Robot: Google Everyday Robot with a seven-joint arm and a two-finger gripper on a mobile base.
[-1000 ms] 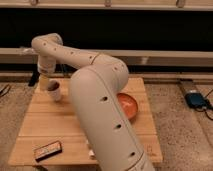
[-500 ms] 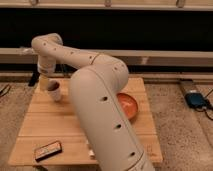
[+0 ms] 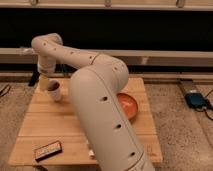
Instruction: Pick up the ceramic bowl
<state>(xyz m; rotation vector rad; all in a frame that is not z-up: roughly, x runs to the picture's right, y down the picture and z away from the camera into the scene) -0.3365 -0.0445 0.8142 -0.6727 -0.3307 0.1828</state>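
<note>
Starting from the ceramic bowl point(image 3: 128, 105): found it at about 3 o'clock on the wooden table point(image 3: 45, 125), upright, resting flat on the boards, well inside the right edge. Saw only its right half; left half hidden behind the thick forearm of the arm point(image 3: 100, 100), which crossed the table from 6 o'clock up toward 10 o'clock. Made out nothing touching the bowl and nothing in the part of it that showed.

Located the gripper point(image 3: 42, 81) at the far-left corner, about 10 o'clock, well apart from the bowl. Took its jaws as spread wide and holding nothing. Noted a small pale cup point(image 3: 54, 91) just beside and slightly nearer than the gripper, at 10 o'clock too; could not tell whether touching or merely close. Noted a flat dark box point(image 3: 48, 150) lying at 7 o'clock near the front edge, and a blue device point(image 3: 195, 99) on the floor off to 3 o'clock, clear of the table.

Judged the step in hand as the very opening: reach not yet begun, bowl untouched.

Judged the next move to call for lifting clear of the cup, swinging across toward 3 o'clock, then descending over the bowl's rim with jaws kept wide. Reckoned a rim pinch likelier than spanning the whole dish, given its breadth. Flagged the glossy glaze as likely slippery, and the cup as the thing most apt to be knocked on departure.
</note>
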